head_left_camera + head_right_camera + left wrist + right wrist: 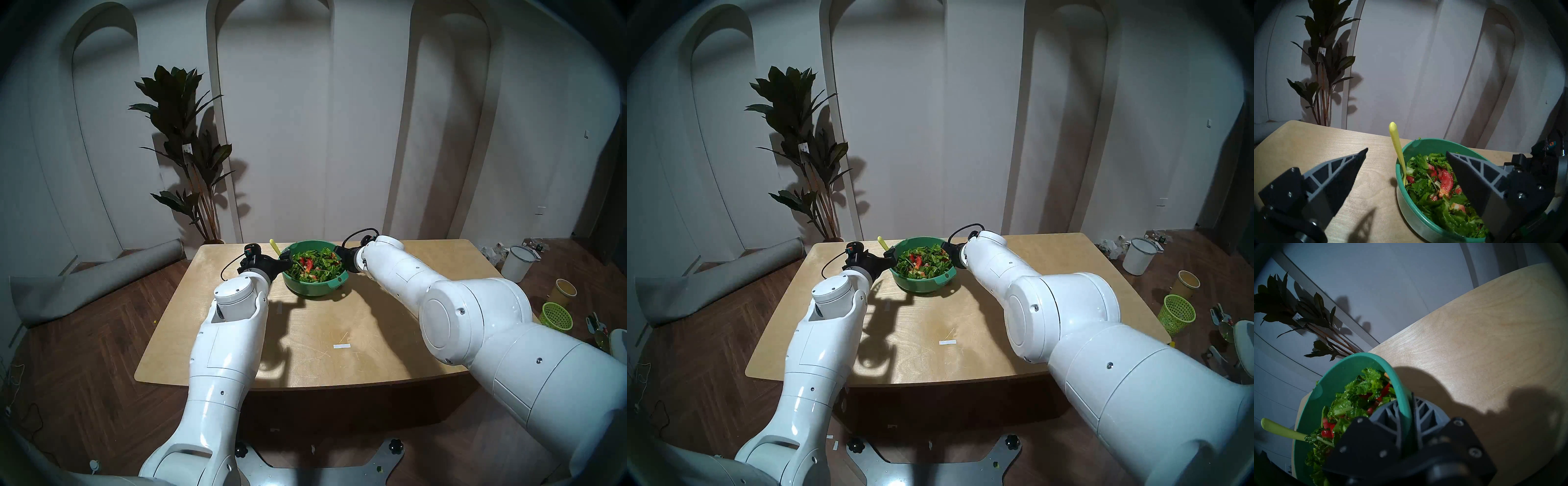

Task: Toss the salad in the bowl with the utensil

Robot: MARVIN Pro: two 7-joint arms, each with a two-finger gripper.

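A: Left wrist view shows the left gripper (1407, 169) with its fingers spread wide and holding nothing. One finger hangs over the salad (1437, 191), the other over bare wood. The utensil (1398, 149) stands between them, untouched.

B: Where does everything sit?

A: The bowl (317, 290) sits on the table (339, 339) near its far edge, roughly central. The right gripper (1406, 414) is pinched onto the bowl's rim, one finger inside the wall and one outside.

B: What might go wrong?

A: The utensil is a slim, smooth yellow-green plastic stick, leaning on the rim with its rounded end up and its working end buried in leaves. I'd guess a misaligned closing knocks it sideways out of the bowl, or it slips or twists between the fingers. The lettuce looks wet and loosely heaped, with glossy tomato chunks, so a hard sweep could fling pieces over the thick teal rim. The bowl is smooth, rounded plastic; it could slide if the right grip loosened.
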